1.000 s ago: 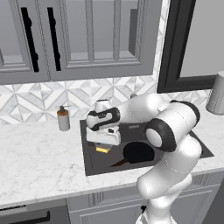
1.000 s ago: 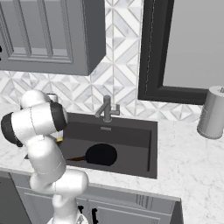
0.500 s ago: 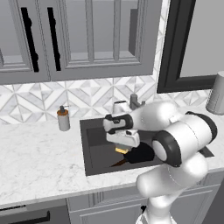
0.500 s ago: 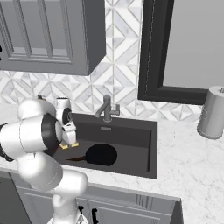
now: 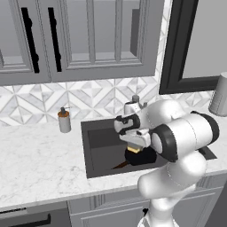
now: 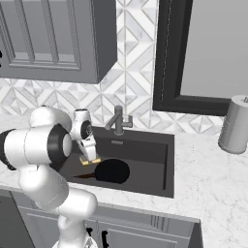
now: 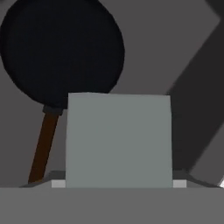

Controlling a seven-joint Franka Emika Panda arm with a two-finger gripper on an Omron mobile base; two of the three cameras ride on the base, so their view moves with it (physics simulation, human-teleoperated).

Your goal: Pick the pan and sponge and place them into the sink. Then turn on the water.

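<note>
My gripper (image 5: 135,144) hangs over the sink (image 5: 99,142), shut on the sponge (image 5: 134,150), whose yellow layer shows just below the fingers. In the hand view the sponge (image 7: 118,140) is a grey-green block between the jaws, hiding the fingertips. The black pan (image 5: 144,157) lies flat on the sink floor just right of the sponge, its brown handle (image 5: 119,166) pointing toward the front left. From the right, the gripper (image 6: 89,154) holds the sponge (image 6: 90,161) beside the pan (image 6: 112,170) in the sink (image 6: 152,160). The faucet (image 6: 118,121) stands at the back rim; no water shows.
A soap dispenser (image 5: 64,120) stands on the marble counter left of the sink. A grey cylinder (image 6: 236,125) sits on the counter at the far right. Wall cabinets hang above the counter, and a dark-framed window is behind the sink.
The arm has swung right from the sink's left edge, carrying the sponge out over the basin until it sits just left of the pan. The pan has not moved.
</note>
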